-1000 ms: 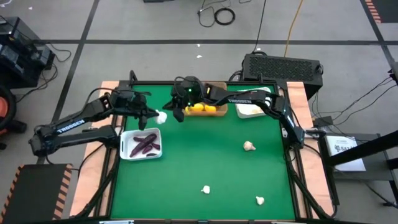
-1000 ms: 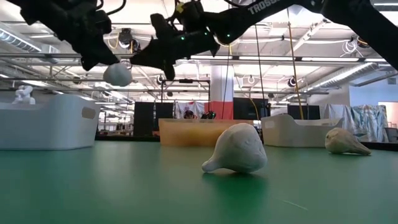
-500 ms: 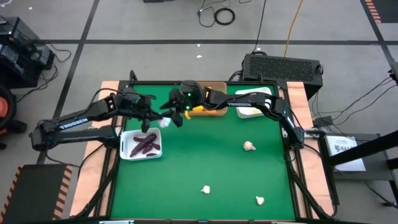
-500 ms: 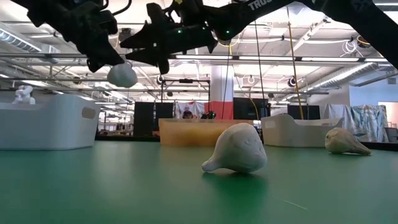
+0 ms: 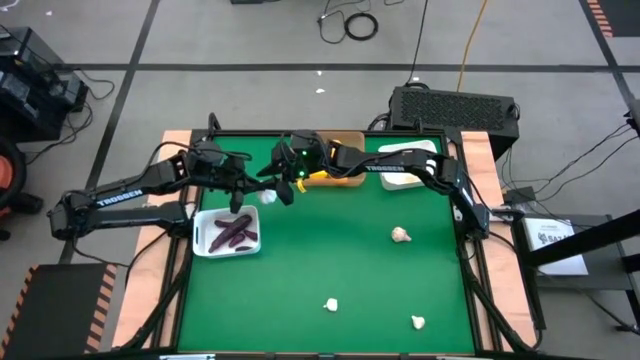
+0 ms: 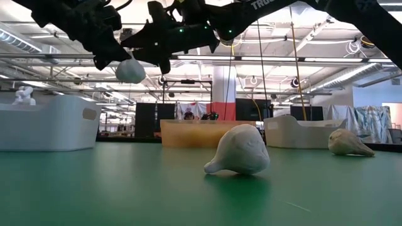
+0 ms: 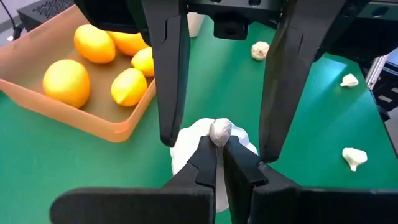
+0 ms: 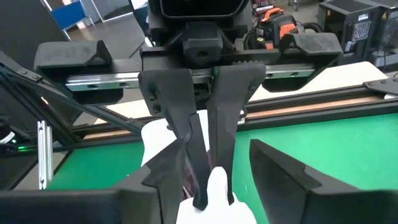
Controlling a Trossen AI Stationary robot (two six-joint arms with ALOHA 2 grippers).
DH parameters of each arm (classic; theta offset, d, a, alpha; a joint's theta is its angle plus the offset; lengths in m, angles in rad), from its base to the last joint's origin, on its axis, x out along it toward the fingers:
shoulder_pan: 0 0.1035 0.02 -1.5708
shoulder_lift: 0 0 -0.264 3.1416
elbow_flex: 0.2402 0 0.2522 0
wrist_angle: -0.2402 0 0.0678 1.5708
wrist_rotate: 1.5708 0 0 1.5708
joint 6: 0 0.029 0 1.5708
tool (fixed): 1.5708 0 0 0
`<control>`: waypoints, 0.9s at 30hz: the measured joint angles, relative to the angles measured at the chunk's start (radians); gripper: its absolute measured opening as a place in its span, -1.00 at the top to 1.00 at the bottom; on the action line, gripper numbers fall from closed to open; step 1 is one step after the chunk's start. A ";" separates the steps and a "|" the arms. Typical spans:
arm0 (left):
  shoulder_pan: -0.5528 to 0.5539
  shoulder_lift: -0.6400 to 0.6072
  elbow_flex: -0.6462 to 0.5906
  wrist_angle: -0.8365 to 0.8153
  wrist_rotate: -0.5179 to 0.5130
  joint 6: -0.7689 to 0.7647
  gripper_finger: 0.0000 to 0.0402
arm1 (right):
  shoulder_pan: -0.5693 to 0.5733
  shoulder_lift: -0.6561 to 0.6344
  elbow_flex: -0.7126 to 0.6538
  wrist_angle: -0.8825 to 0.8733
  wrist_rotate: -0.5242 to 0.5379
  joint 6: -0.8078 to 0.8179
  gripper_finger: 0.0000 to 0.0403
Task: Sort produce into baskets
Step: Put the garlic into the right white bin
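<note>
1. We found a green table point(image 5: 330, 250) standing on a grey floor strewn with cables; the low view looked across it into a large hall with bright ceiling lights.
2. Three baskets sat on the table: a white one point(image 5: 227, 232) at the left holding purple pieces point(image 5: 234, 231), a tan one point(image 5: 333, 176) at the far edge holding yellow fruit point(image 7: 66, 81), and another white one point(image 5: 407, 167) at the far right.
3. Three garlic bulbs lay loose on the green: one point(image 5: 400, 235) right of centre, one point(image 5: 330, 305) near the front centre, one point(image 5: 418, 322) at the front right.
4. The left gripper point(image 5: 248, 187) hung above the table between the left white basket and the tan basket. Its fingers were pressed together, pinching a garlic bulb point(image 6: 130, 70) by its stem, as the left wrist view showed.
5. That bulb hung in the air, clear of the table, just beside the tan basket.
6. The right gripper point(image 5: 278, 184) faced the left one at the same height. Its fingers point(image 7: 173, 68) stood spread, one on each side of the held bulb.
7. We could not tell whether the right fingers touched the bulb.
8. The two grippers met nose to nose over the left far part of the table.
</note>
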State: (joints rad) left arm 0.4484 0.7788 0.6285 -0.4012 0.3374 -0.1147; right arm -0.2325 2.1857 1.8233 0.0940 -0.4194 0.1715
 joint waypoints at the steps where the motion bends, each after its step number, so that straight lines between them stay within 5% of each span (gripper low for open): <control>1: 0.000 0.000 0.000 -0.001 0.000 0.000 0.93 | 0.000 0.000 0.000 0.000 0.000 0.000 0.18; 27: 0.000 0.000 0.000 -0.009 -0.006 0.009 0.93 | -0.010 -0.002 0.001 -0.061 0.001 -0.032 0.96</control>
State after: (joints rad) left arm 0.4484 0.7788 0.6285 -0.4103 0.3313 -0.1058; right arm -0.2424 2.1834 1.8240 0.0326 -0.4183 0.1390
